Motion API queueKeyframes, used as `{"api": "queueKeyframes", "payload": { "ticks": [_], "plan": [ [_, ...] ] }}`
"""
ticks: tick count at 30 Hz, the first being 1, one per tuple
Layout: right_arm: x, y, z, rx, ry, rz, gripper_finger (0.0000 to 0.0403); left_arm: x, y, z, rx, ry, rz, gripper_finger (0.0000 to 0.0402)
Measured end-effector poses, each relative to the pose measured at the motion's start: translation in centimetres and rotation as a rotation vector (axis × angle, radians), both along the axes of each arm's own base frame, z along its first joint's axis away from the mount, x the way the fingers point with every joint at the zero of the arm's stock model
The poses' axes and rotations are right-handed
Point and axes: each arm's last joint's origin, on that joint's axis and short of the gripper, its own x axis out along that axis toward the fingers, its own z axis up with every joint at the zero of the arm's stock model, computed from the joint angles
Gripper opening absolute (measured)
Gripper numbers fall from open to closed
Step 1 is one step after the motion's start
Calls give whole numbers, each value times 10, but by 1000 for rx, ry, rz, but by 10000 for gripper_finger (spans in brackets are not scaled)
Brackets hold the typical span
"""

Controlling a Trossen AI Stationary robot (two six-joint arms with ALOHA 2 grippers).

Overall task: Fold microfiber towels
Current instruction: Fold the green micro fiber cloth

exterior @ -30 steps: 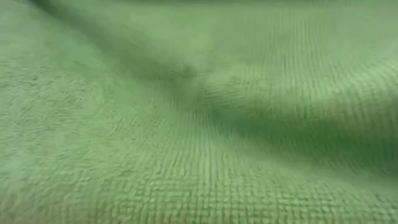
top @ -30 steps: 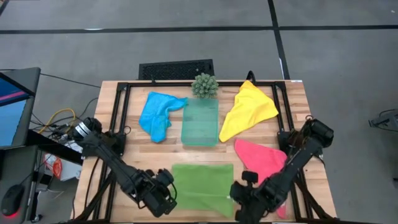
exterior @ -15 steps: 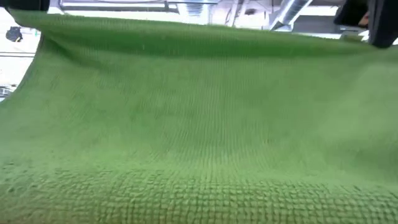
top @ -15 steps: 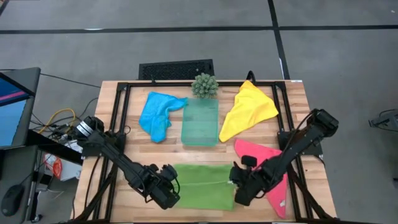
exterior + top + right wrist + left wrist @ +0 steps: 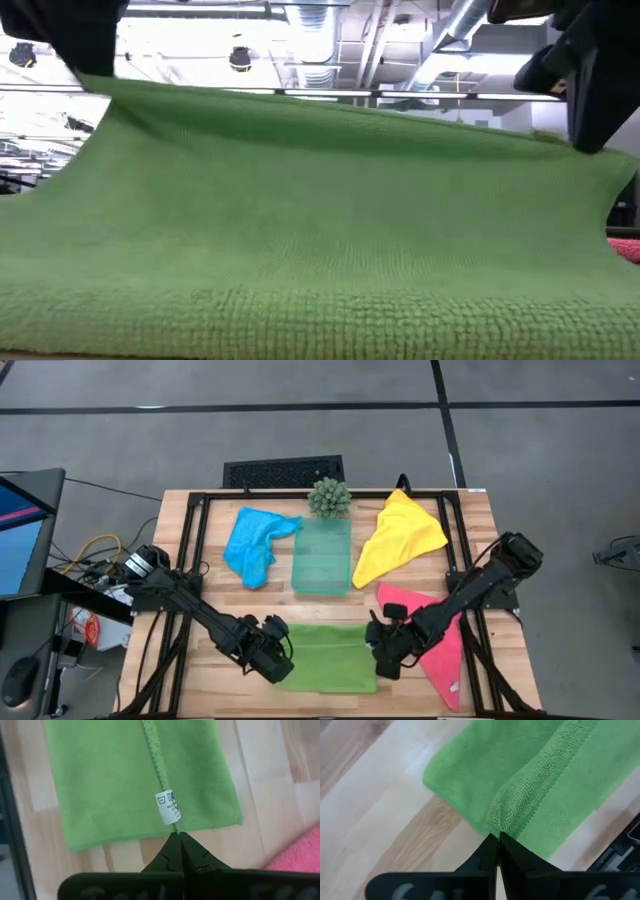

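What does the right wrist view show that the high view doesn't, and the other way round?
Only the right wrist view shows the white care label on the green towel's pinched edge. Only the high view shows the blue towel, yellow towel, teal tray, plant and left gripper. Both show the green towel, pink towel and right gripper.

A pale wooden plank table (image 5: 470, 510) with a black metal frame stands on a grey carpeted floor (image 5: 300, 430) crossed by dark lines. A black vent grille (image 5: 283, 470) lies behind it. Overhead, silver ducts (image 5: 455, 30) cross a bright ceiling.
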Motion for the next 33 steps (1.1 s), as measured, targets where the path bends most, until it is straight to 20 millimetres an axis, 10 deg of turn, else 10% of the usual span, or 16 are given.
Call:
{"api": "queueKeyframes", "payload": {
  "ticks": [22, 33],
  "plan": [
    [10, -6, -13, -15, 34, -48, 43, 4, 9, -11, 72, -26, -46, 3],
    [15, -16, -13, -29, 24, -102, 71, 7, 14, -16, 69, -27, -62, 134]
  ]
}}
